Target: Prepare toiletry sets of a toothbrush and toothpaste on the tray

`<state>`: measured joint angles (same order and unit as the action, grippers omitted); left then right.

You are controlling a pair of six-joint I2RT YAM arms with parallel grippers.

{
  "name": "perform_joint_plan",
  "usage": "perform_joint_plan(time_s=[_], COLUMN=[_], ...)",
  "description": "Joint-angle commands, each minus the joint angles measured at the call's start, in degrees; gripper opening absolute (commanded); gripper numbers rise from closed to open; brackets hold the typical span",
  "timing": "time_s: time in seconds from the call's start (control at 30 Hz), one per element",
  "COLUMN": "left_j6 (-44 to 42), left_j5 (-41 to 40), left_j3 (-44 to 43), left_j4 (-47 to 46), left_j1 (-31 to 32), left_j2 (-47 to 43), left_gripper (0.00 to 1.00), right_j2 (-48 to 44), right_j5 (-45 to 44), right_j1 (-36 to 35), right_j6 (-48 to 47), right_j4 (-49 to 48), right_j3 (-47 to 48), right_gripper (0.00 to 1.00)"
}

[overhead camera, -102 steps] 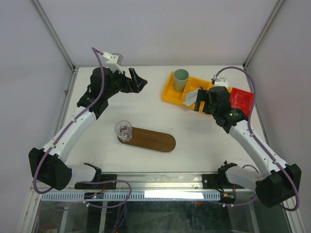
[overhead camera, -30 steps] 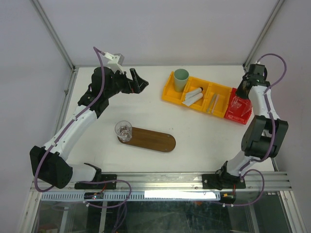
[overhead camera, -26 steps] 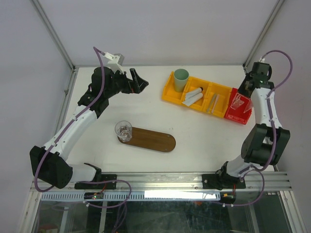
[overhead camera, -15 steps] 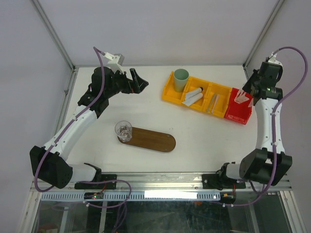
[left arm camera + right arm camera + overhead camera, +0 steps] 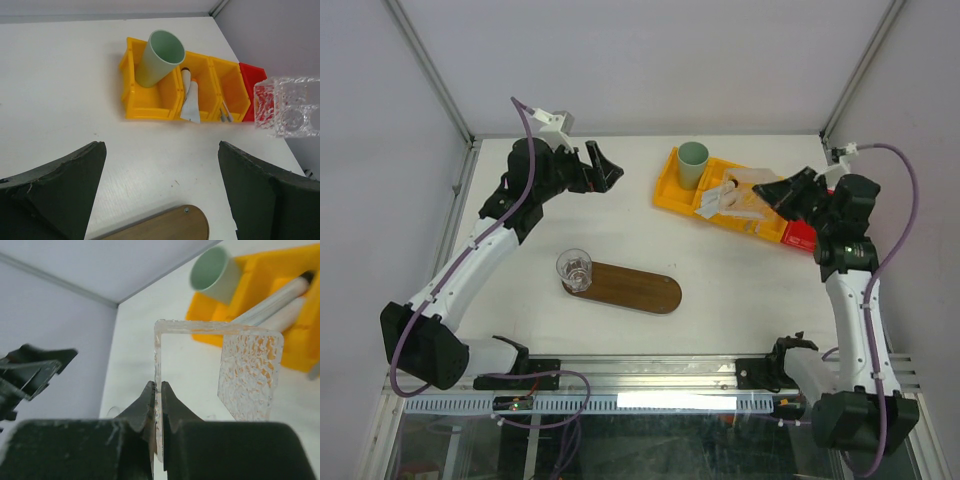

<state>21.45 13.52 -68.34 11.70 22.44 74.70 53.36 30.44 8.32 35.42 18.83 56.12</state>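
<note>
Now, top: right pincer (image 5: 767, 188) clamped on one wall of textured clear cup (image 5: 740, 180) above yellow bin (image 5: 666, 190), by my reading a holder for one set; left pincer (image 5: 610, 165) spread wide, holding nothing, left of bin; tray (image 5: 640, 290) nearer than bin on white surface (image 5: 750, 295), pale walls (image 5: 640, 60) | left wrist: tubes (image 5: 191, 100) and, seemingly, brushes (image 5: 225, 115) inside bin | right wrist: cup mouth free.
</note>
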Motion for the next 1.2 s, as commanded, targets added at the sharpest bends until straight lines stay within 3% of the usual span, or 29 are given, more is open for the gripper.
perform_joint_plan(time_s=[0.0,0.2,0.37,0.57,0.63,0.77,0.87,1.0,1.1,1.17], left_j6=[-1.3,-0.3,1.7,10.0,12.1,12.3,10.9,10.7,11.4,11.2], left_j5=[-1.1,2.4,6.9,2.3,-0.7,-14.2,-26.2,-34.5,-36.4,-36.7], left_j3=[-3.3,-3.9,-4.7,1.2,2.8,1.3,-3.5,-10.4,-12.4,-13.3], left_j4=[-1.2,-1.1,-1.0,-0.6,-0.7,1.2,5.3,12.0,13.4,13.5], left_j1=[-0.3,-0.2,0.6,8.5,13.5,25.9,33.3,37.5,38.1,38.3], left_j2=[-2.8,-3.0,-2.5,-5.9,-6.9,-7.0,-3.0,4.1,6.5,8.2], left_gripper=[0.99,0.99,0.99,0.93,0.91,0.85,0.74,0.61,0.47,0.44], right_j2=[-2.9,-2.2,0.3,0.5,0.7,1.3,1.1,-0.3,-1.1,-1.3], right_j5=[5.9,-4.6,-6.0,-6.6,-6.9,-6.7,-6.0,-6.8,-6.9,-6.5], right_j1=[-9.8,-23.6,-25.2,-25.3,-25.5,-25.9,-26.4,-26.9,-26.9,-27.0], right_j6=[13.2,19.6,19.9,19.2,18.8,19.0,19.2,19.2,18.9,18.8], right_j4=[-17.2,-29.2,-34.7,-37.8,-38.7,-39.9,-40.5,-40.6,-40.4,-40.4], right_j3=[-4.9,-12.5,-14.6,-17.2,-18.0,-19.4,-20.1,-20.7,-20.7,-20.6], right_gripper=[0.00,0.00,0.00,0.00,0.00,0.00,0.00,0.00,0.00,0.00])
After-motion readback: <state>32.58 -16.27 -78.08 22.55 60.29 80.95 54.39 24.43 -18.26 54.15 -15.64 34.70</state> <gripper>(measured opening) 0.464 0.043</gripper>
